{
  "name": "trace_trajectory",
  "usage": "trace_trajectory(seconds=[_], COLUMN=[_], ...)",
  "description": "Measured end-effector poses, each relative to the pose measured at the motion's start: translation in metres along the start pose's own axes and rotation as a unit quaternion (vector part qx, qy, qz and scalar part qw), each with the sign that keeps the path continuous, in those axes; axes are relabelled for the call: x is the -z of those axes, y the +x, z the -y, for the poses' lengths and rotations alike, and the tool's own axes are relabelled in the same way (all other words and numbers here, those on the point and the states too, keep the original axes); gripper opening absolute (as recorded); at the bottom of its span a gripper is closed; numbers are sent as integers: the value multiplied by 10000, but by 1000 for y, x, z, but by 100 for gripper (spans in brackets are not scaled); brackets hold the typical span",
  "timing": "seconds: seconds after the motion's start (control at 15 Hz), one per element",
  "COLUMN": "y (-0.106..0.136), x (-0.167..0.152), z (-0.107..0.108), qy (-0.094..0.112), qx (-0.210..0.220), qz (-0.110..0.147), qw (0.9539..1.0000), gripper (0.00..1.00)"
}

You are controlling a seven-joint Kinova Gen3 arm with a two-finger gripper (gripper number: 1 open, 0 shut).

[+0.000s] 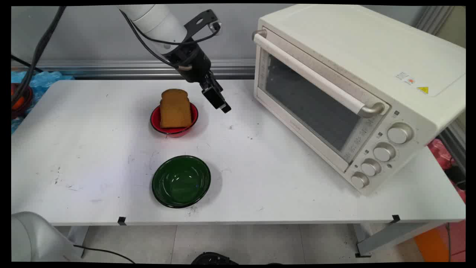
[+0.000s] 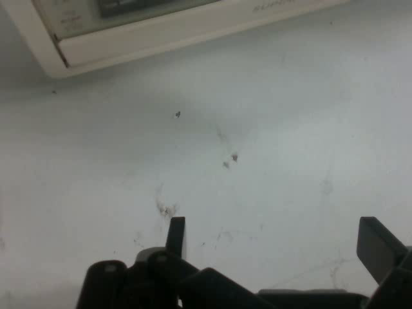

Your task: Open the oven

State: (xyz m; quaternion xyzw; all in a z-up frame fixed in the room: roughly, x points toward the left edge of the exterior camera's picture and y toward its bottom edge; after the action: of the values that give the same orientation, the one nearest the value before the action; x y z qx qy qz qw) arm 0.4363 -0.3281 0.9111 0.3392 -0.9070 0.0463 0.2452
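Observation:
My black gripper hangs above the table, just right of a red bowl that holds a brown slice of bread standing on edge. In the hand view the gripper is open, its two fingertips wide apart with only bare white table between them. It holds nothing and touches nothing. The lower edge of the toaster oven shows at the top of the hand view.
An empty green bowl sits nearer the front edge. A large cream toaster oven with its door shut and several knobs fills the right side of the table. Black cables hang from the arm at the upper left.

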Motion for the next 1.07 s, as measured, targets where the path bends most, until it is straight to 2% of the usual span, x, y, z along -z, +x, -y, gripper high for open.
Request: trace_trajectory(seconds=[0.47,1.07], y=[0,13], x=[13,52], z=[-4,-22], qy=[138,263], qx=[213,650], qz=[-73,-262], qw=[9997,9972], gripper=[100,100])
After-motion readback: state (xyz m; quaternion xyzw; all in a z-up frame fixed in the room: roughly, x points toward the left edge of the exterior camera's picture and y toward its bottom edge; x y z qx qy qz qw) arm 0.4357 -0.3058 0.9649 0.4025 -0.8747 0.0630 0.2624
